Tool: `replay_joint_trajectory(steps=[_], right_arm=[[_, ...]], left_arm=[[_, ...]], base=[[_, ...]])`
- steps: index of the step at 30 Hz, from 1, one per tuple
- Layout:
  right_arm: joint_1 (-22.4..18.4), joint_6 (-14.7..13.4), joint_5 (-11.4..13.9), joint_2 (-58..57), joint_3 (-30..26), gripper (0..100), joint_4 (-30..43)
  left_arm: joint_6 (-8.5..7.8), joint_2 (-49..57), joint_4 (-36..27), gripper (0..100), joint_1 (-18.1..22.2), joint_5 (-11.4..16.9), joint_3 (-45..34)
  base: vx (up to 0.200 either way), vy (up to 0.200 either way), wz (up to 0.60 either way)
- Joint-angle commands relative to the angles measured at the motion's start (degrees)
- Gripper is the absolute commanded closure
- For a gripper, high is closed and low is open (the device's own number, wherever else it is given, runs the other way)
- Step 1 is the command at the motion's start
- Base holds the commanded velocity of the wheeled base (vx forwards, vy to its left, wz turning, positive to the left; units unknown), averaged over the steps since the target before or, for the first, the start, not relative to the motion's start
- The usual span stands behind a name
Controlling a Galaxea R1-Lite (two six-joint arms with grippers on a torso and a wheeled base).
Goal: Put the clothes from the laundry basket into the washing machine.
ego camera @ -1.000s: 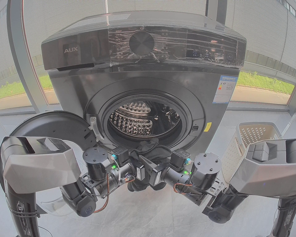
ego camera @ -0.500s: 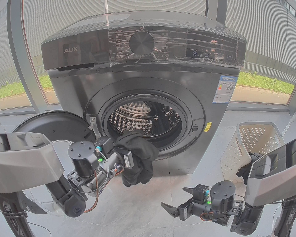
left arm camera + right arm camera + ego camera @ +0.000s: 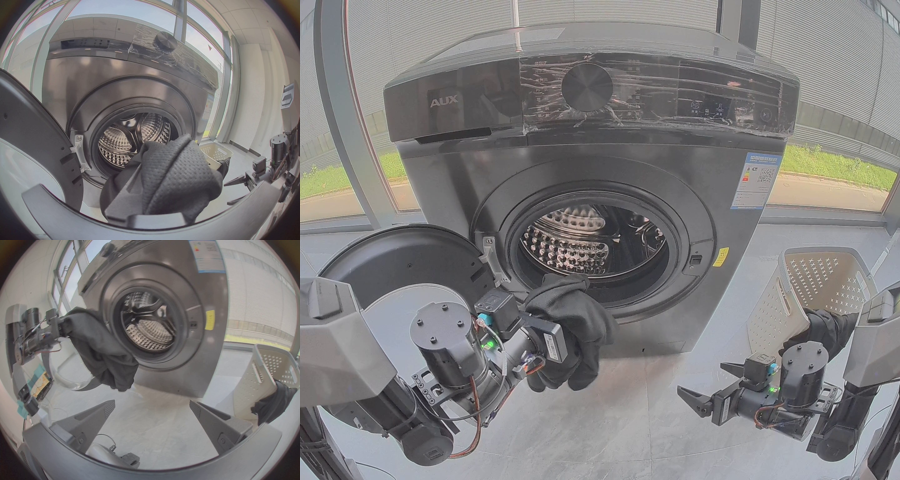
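Left gripper (image 3: 555, 340) clamps a black garment (image 3: 578, 315) at the lower edge of the open mouth of the washing machine (image 3: 587, 159). Right gripper (image 3: 703, 381) hangs spread wide over the floor (image 3: 637, 428) beside the laundry basket (image 3: 775, 312), where another dark garment (image 3: 825, 328) drapes over the rim.

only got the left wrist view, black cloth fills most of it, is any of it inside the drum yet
Observer: No. The head view shows the black garment hanging from the left hand outside the washing machine, in front of the door opening's lower rim, with its lower end dangling below.
Operator: ok and is the right hand free
Observer: Yes. The right wrist view shows the right hand open, with nothing between its fingers.
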State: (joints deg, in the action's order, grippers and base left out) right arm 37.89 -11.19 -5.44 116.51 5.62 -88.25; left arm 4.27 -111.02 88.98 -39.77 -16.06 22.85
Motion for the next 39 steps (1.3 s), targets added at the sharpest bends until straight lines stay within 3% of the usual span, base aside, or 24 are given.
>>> replay_joint_trajectory(steps=[1,3,6,17,39], right_arm=[[-2.6,0.0,-0.4,-1.1,-0.1,0,0.0],[-4.1,0.2,-3.5,-1.0,0.2,0,0.0],[-5.0,0.4,-6.0,-1.5,0.1,0,0.0],[-3.8,0.0,-5.9,-2.7,-0.2,0,0.5],[-3.5,-0.1,-5.7,-2.6,-0.1,0,0.7]], left_arm=[[-0.14,0.5,0.1,100,-0.5,0.0,-0.3],[-0.14,0.7,0.1,100,-0.4,0.0,-0.3],[-0.31,1.0,0.1,100,-0.4,-0.3,-0.4],[-0.31,0.3,0.1,100,-0.7,-0.7,-0.8],[0.39,-1.3,0.1,100,-1.7,-0.9,-1.5]], base=[[0.0,0.0,0.0],[0.0,0.0,0.0],[0.0,0.0,0.0],[0.164,0.0,0.0],[0.027,0.0,0.0]])
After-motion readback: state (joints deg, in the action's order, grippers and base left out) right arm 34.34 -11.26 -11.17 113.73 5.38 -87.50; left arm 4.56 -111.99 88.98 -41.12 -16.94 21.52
